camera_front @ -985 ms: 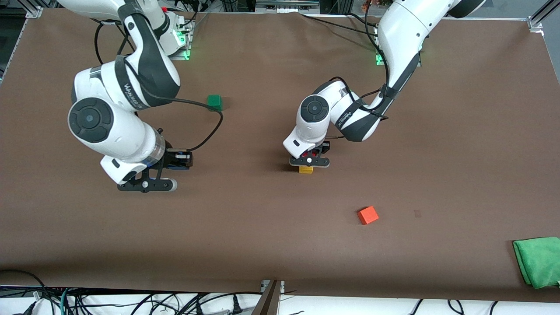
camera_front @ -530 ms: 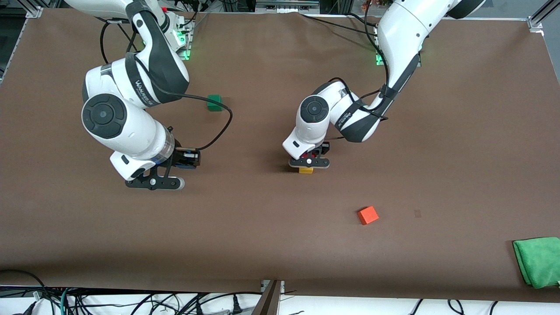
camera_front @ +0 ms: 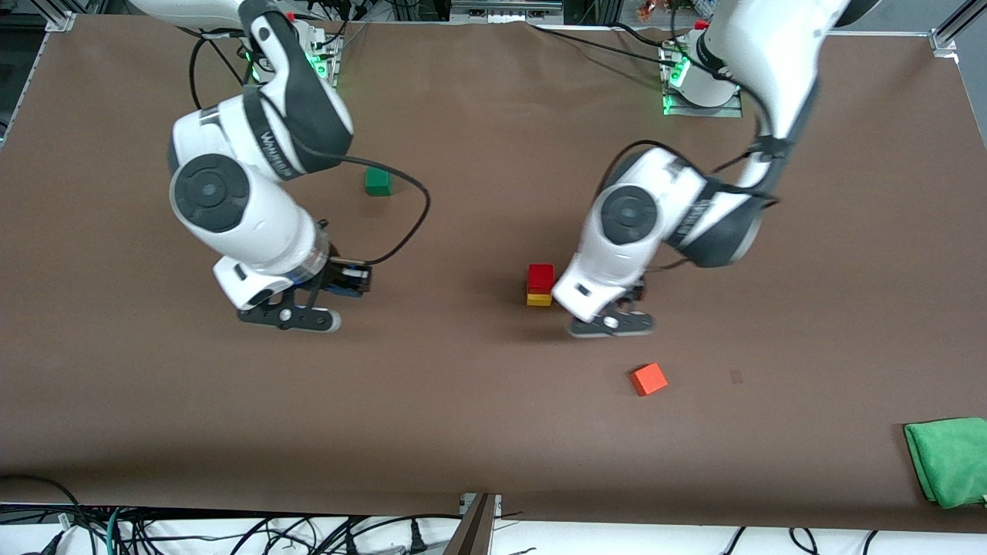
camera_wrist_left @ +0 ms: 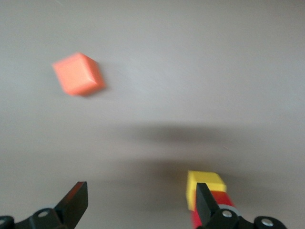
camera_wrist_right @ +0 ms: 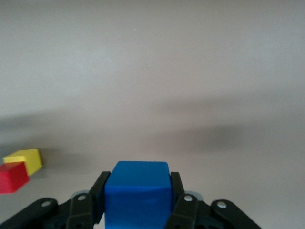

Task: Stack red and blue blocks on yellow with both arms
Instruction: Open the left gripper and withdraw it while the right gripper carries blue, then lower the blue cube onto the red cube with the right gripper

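The red block (camera_front: 540, 276) now sits on the yellow block (camera_front: 539, 299) near the middle of the bench, and nothing is touching this pair. Half a second ago the left gripper was directly on them, with the red block between its fingers; now the left gripper (camera_front: 611, 325) has let go and moved away toward the left arm's end of the bench. It hangs over bare surface just beside the pair, with its fingers (camera_wrist_left: 76, 202) spread wide and nothing between them. In the left wrist view the two blocks appear well lined up, so I judge the first half of the task to be done.

The blue block (camera_wrist_right: 137, 196) is gripped firmly in the right gripper (camera_front: 324, 297), which is above the bench toward the right arm's end, well apart from the pair. Over the last second this gripper has come closer to the middle. I think the next step is to carry the blue block over the red one and lower it gently, because a small push could tip the pair.

An orange block (camera_front: 648, 378) lies nearer the front edge, a green block (camera_front: 377, 181) is toward the arms' bases, and a green cloth (camera_front: 949, 460) is at the front corner on the left arm's side.
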You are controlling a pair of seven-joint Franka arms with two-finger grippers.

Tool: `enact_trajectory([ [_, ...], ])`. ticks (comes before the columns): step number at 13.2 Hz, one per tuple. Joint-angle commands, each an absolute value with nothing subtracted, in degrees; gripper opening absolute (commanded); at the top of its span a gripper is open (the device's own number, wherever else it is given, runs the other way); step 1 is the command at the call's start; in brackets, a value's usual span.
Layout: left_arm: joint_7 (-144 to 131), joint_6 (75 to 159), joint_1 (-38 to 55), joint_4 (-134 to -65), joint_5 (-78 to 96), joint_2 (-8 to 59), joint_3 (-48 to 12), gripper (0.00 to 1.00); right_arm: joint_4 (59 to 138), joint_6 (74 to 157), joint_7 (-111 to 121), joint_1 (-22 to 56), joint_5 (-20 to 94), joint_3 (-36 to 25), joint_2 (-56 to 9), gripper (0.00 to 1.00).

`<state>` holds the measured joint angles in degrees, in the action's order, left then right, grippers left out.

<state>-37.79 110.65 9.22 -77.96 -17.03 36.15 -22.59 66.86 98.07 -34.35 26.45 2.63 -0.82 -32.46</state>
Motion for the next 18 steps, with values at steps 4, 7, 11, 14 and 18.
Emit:
enact_trajectory([
  [4, -19.7, 100.0, -3.8, -78.3, -11.2, 27.4, -23.6, 1.0, 61.7, 106.4, -58.9, 41.5, 3.3, -1.1, -39.0, 0.34],
  [7, -10.7, 93.5, -9.4, -78.2, -9.0, 22.1, -23.4, 1.0, 61.6, 113.1, -64.7, 46.8, 2.7, -1.5, -42.5, 0.34],
  [11, -1.2, 86.9, -10.1, -79.5, -7.8, 14.0, -17.5, 1.0, 61.6, 119.4, -64.7, 48.5, 2.5, -1.7, -45.8, 0.34],
  [14, 0.5, 85.4, -5.0, -83.8, -1.7, 8.9, -7.3, 1.0, 61.5, 123.8, -64.3, 49.0, -0.9, -1.7, -48.6, 0.34],
  [18, -0.3, 86.7, -3.9, -88.2, 1.4, 7.2, -4.9, 1.0, 60.1, 125.1, -63.9, 49.4, -4.3, -1.7, -51.0, 0.36],
])
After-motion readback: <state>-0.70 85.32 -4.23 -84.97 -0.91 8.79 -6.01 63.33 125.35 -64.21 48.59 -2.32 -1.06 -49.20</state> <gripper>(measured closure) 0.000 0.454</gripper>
